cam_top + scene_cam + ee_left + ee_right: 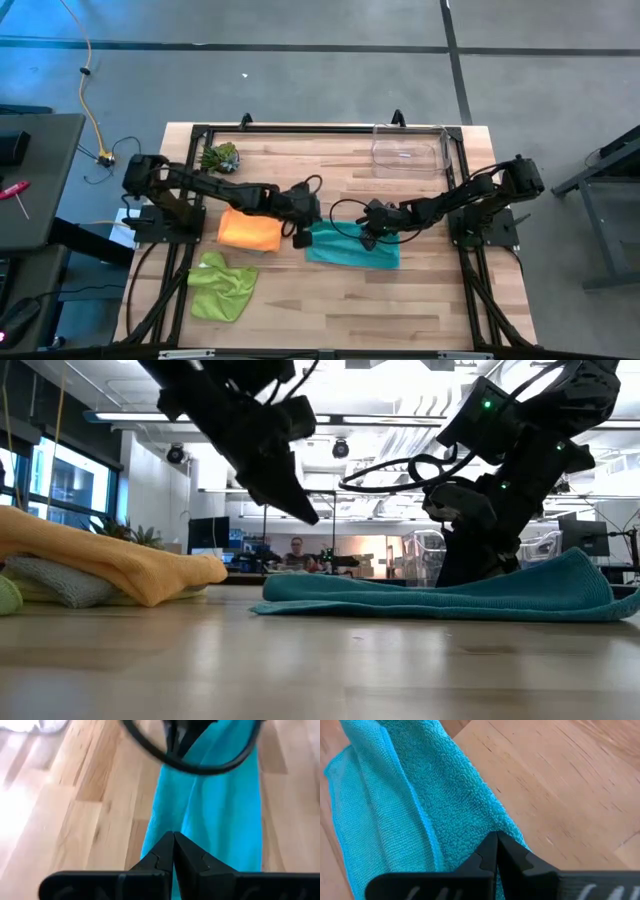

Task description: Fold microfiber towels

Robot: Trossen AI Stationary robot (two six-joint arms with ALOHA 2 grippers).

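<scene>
Teal microfiber towel (352,247) is seen lying folded over on the pale wooden desk (330,300), near the middle, between the two arms. Just beside it on the left a folded orange microfiber towel (249,229) is stacked; in the low view a grey cloth (60,582) is shown beneath the orange one, which the high view does not reveal. A lime green microfiber towel (222,286) is left crumpled near the front edge, so at least that one is judged still to be folded, and the teal one may need a further fold. A pale yellow towel can be made out under the grey one. The left pincer (299,237) is pressed together and raised off the desk at the teal towel's left edge, holding nothing. The right pincer (496,836) is also pressed together, its tip at the towel's fold; whether fabric is pinched cannot be told.
</scene>
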